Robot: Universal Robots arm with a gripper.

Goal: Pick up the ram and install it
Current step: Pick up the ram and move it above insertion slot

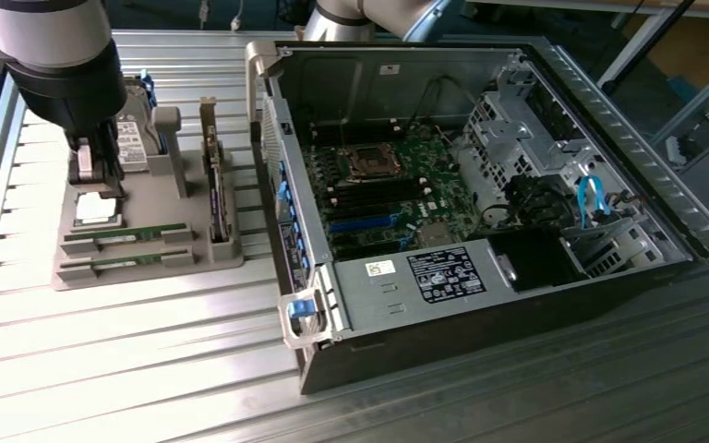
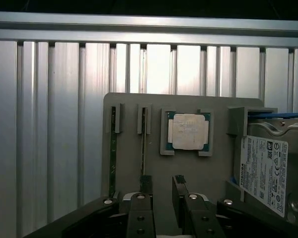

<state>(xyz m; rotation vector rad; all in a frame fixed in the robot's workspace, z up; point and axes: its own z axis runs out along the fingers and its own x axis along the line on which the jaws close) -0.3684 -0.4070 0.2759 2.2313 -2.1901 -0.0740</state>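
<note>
Ram (image 2: 143, 148), a thin green stick seen edge-on, stands in that slot of the grey holder (image 2: 126, 168) which lies nearest the silver processor (image 2: 188, 131), with a second stick (image 2: 112, 153) in the holder's outer slot. Its long axis runs crosswise to the closing line of the gripper (image 2: 162, 181), whose jaws stand open and empty. One finger (image 2: 145, 186) hangs over the stick's line, so the gap lies off toward the holder's processor side.

2 ram sticks (image 1: 126, 239), lower left of ext. view; 1 CPU chip (image 1: 96, 210); 1 hard drive (image 2: 268, 168); 1 dark card (image 1: 217, 194); 1 grey holder (image 1: 225, 258); 1 PC case (image 1: 367, 305).
</note>
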